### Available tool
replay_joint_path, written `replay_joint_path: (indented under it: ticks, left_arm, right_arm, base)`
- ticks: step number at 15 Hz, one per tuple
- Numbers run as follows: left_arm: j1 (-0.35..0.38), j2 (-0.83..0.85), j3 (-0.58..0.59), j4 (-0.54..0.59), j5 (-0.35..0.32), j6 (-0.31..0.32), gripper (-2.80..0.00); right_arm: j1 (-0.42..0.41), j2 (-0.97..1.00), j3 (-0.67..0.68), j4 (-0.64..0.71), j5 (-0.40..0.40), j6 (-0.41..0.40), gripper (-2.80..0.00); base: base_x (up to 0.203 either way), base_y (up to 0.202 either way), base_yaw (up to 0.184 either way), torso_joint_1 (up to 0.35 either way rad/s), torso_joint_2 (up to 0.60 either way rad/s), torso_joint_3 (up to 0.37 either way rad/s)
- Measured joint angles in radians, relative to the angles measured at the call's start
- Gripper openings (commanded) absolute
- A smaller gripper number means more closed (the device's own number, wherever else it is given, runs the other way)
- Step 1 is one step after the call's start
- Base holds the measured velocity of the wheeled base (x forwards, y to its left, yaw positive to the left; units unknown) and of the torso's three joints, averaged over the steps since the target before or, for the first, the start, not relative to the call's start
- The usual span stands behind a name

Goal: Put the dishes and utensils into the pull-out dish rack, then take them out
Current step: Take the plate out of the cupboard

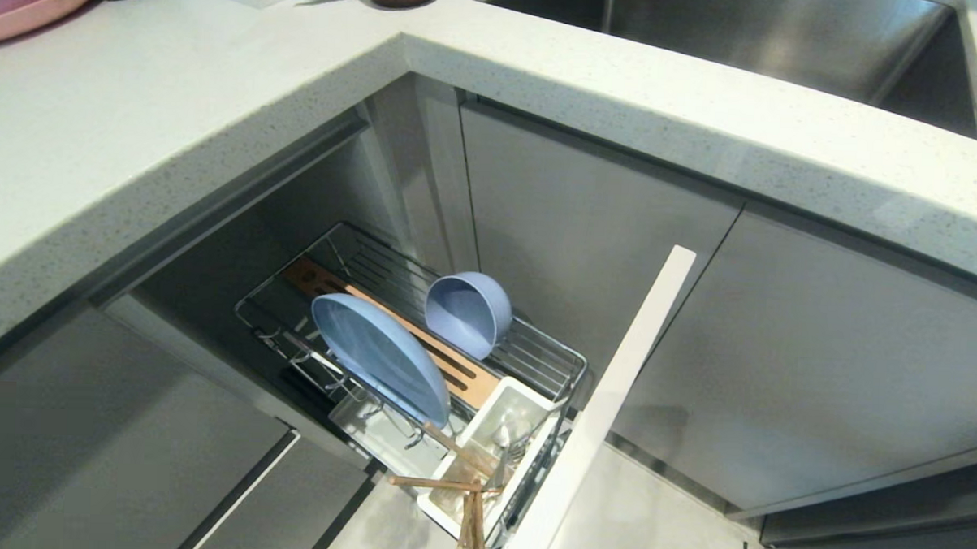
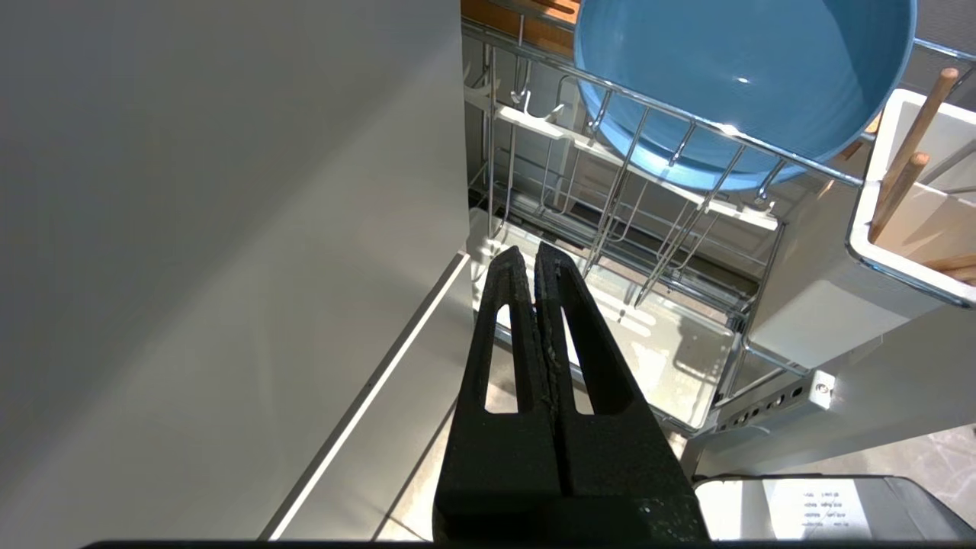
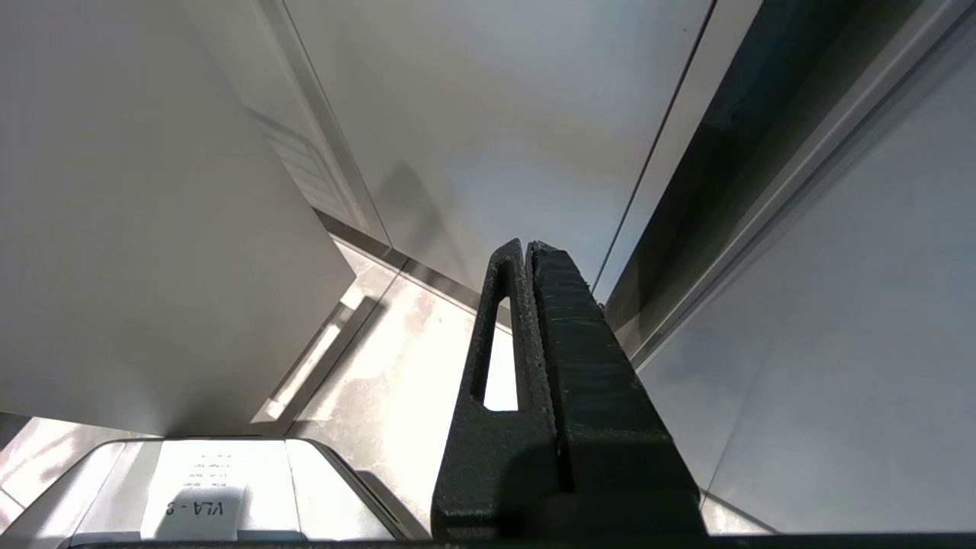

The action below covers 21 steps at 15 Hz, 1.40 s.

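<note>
Already we judge the loading half done: the pull-out dish rack (image 1: 534, 353) stands drawn out, the plate (image 1: 380, 356) upright in its prongs, the bowl (image 1: 467, 310) on edge just beyond, chopsticks (image 1: 449, 476) and metal cutlery (image 1: 503, 446) in the near white cup (image 1: 483, 425). Our left gripper (image 2: 530, 255) hangs pressed together and empty beside the rack; our right gripper (image 3: 526, 248) likewise, parked by the cabinets. Unloading remains.

Left tool (image 2: 536, 255), right tool (image 3: 526, 250): matte black, rough-textured, 2 tapered fingers each, long slot cutouts.
</note>
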Motion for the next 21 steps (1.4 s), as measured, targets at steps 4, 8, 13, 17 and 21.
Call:
replay_joint_path:
  ticks: [4,8,13,17,21]
  left_arm:
    - [0.000,0.000,0.000,0.003,0.000,-0.001,-2.80]
    - [0.000,0.000,-0.032,-0.059,-0.005,0.006,-2.80]
    - [-0.001,0.078,-0.437,-0.033,-0.123,0.010,-2.80]
    - [0.003,0.364,-0.904,-0.014,-0.091,-0.052,-2.80]
    - [-0.004,0.709,-1.266,0.024,0.036,-0.351,-2.80]
  right_arm:
    - [0.000,0.000,0.000,0.000,0.000,0.000,-2.80]
    - [0.000,0.000,0.000,0.000,0.000,0.000,-2.80]
    - [0.000,0.000,0.000,0.000,0.000,0.000,-2.80]
    - [0.000,0.000,0.000,0.000,0.000,0.000,-2.80]
    - [0.000,0.000,0.000,0.000,0.000,0.000,-2.80]
  base:
    - [0.000,0.000,0.000,0.000,0.00,0.000]
    - [0.000,0.000,0.000,0.000,0.00,0.000]
    - [0.000,0.000,0.000,0.000,0.00,0.000]
    - [0.000,0.000,0.000,0.000,0.00,0.000]
    - [0.000,0.000,0.000,0.000,0.00,0.000]
